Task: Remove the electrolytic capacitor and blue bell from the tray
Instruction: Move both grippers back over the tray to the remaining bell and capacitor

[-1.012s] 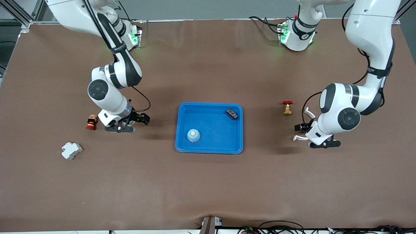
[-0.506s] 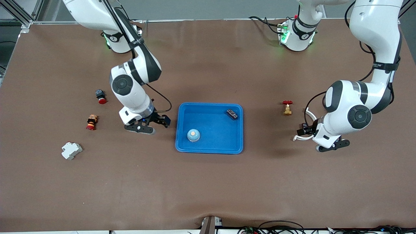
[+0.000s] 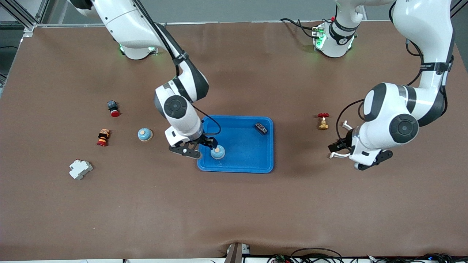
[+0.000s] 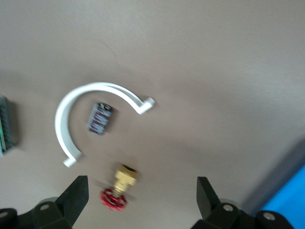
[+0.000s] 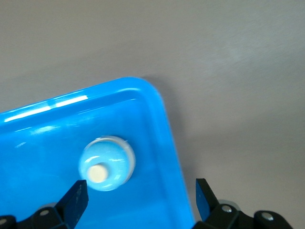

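Your right gripper (image 3: 204, 145) hangs wide open over the tray's (image 3: 252, 164) corner, just beside the blue bell (image 3: 218, 152); your left gripper (image 3: 345, 155), also wide, waits well apart from the tray.

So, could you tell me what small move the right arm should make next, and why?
Probably slide the right pincer sideways until it is centred on the blue bell, then lower. It hangs open over the tray's corner, and the wrist view shows the bell off toward one finger, not midway. The left pincer waits open past the tray.
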Available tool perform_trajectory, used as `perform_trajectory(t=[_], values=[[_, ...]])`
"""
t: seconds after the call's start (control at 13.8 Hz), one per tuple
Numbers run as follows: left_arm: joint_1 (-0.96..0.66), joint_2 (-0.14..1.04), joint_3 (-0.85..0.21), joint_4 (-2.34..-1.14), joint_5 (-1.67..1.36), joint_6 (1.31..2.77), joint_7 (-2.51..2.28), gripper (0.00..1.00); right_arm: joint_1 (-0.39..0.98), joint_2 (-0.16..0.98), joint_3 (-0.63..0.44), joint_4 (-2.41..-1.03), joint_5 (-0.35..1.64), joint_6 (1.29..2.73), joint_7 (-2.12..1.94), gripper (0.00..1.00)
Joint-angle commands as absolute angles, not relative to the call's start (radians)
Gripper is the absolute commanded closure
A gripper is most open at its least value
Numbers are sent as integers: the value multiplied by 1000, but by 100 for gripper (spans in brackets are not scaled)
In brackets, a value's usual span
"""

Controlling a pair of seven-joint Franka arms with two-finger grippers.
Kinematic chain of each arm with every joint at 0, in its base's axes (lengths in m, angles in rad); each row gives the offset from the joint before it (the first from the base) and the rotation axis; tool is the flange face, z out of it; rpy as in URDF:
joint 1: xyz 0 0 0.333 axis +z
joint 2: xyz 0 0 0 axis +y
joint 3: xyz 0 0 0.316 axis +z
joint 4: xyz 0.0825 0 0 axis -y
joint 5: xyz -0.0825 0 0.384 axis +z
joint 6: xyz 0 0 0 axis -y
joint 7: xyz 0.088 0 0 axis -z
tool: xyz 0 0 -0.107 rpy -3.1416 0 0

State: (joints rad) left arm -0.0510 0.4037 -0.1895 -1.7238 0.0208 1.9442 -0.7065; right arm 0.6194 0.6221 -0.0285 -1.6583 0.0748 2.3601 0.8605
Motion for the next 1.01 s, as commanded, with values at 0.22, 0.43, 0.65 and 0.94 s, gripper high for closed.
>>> perform_trajectory(t=[0.22,0.43,0.65,0.94], values=[[-61,403,-303,-1686,18,1922,-989,0,664,761,-48,-1499,68,2339,963,0],[-118,413,-311,-1669,20,1928,-1147,0,675,802,-46,-1465,29,2339,1006,0],[-161,437,-313,-1639,11,1940,-1314,0,678,836,-46,-1434,8,2339,1026,0],[-227,498,-311,-1591,12,1972,-1509,0,689,853,-48,-1427,5,2342,1054,0]])
